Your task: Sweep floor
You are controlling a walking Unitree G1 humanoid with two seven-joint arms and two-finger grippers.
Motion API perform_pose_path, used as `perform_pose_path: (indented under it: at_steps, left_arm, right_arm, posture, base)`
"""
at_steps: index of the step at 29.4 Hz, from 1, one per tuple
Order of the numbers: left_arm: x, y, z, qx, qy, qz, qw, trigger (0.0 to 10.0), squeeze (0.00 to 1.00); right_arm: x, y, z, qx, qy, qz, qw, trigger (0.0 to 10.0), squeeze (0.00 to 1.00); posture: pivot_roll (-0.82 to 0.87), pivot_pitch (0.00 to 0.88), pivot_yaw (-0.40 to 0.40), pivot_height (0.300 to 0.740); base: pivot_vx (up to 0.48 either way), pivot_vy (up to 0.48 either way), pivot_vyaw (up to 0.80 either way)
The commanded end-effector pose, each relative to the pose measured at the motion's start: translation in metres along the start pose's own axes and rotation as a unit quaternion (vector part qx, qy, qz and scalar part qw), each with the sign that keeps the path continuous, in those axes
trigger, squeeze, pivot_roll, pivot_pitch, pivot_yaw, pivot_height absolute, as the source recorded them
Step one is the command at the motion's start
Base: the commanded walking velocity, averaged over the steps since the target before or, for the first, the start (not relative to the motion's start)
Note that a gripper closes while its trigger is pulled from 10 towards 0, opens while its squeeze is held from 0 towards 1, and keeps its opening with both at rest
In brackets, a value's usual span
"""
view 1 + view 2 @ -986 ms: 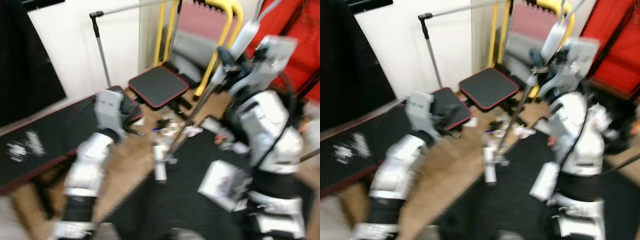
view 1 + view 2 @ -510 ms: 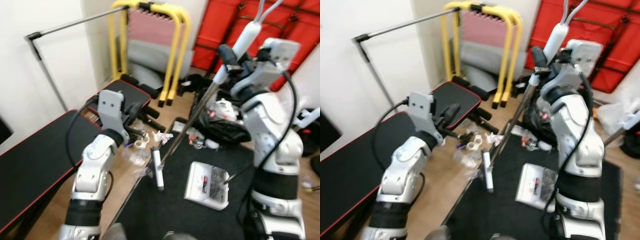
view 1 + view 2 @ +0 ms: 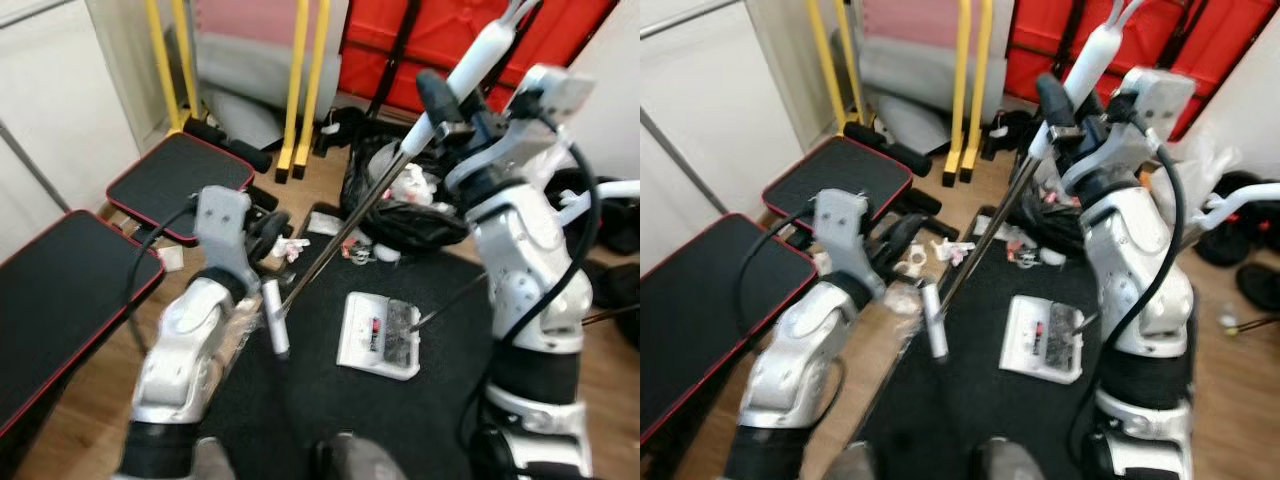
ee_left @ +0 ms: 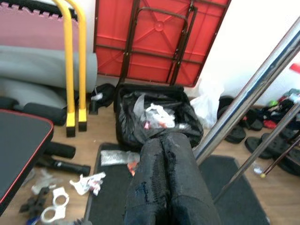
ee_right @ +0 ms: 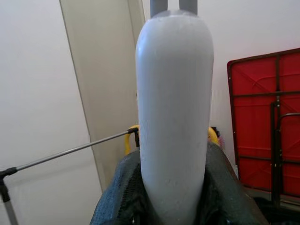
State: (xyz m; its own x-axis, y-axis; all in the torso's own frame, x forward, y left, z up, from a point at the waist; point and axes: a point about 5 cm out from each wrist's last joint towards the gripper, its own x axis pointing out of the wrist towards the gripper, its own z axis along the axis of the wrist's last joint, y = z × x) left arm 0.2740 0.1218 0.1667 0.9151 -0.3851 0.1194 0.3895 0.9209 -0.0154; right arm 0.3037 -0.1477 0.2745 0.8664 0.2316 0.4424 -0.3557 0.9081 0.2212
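Left eye view: broom (image 3: 345, 225) runs diagonally through frame centre, head on the black mat (image 3: 400, 420). Right gripper (image 3: 440, 105) clenched on its upper handle; left gripper (image 4: 161, 187) pressed closed beside the shaft. Risk: dustpan (image 3: 378, 335) nearby, a wide stroke could knock it.

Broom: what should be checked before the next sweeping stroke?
1. Right tool clamped on the broom handle: ok.
2. Left tool gripping the handle: not ok; its fingers are shut together beside it.
3. Broom head touching the floor: cannot tell.
4. Litter lying on the wood floor near the head: ok.
5. Dustpan on the black mat, apart from the head: ok.
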Motion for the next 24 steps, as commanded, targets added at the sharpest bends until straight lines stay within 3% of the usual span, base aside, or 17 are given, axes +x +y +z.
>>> perform_pose_path:
  at_steps: [1, 8, 13, 24]
  left_arm:
    - [-0.006, -0.008, 0.001, -0.011, 0.004, -0.012, 1.0, 10.0, 0.0]
    - [-0.016, -0.014, 0.005, -0.015, 0.01, -0.018, 1.0, 10.0, 0.0]
    - [-0.033, -0.032, 0.01, -0.017, 0.014, -0.023, 0.999, 10.0, 0.0]
    - [-0.05, -0.043, 0.018, -0.002, 0.025, -0.042, 0.999, 10.0, 0.0]
  right_arm:
    - [0.0, 0.001, 0.01, -0.001, -0.026, 0.007, 1.0, 10.0, 0.0]
    - [0.011, 0.006, 0.014, 0.004, -0.048, 0.029, 0.998, 10.0, 0.0]
    - [0.027, 0.002, 0.011, 0.04, -0.072, 0.043, 0.996, 10.0, 0.0]
    - [0.051, 0.008, 0.013, 0.072, -0.103, 0.053, 0.991, 10.0, 0.0]
  posture:
    - [-0.19, 0.244, -0.182, 0.74]
    - [-0.17, 0.286, -0.175, 0.74]
    - [-0.13, 0.355, -0.189, 0.74]
    - [-0.11, 0.405, -0.189, 0.74]
  base:
    - [0.0, 0.0, 0.0]
    - [0.0, 0.0, 0.0]
    - [0.0, 0.0, 0.0]
    - [0.0, 0.0, 0.0]
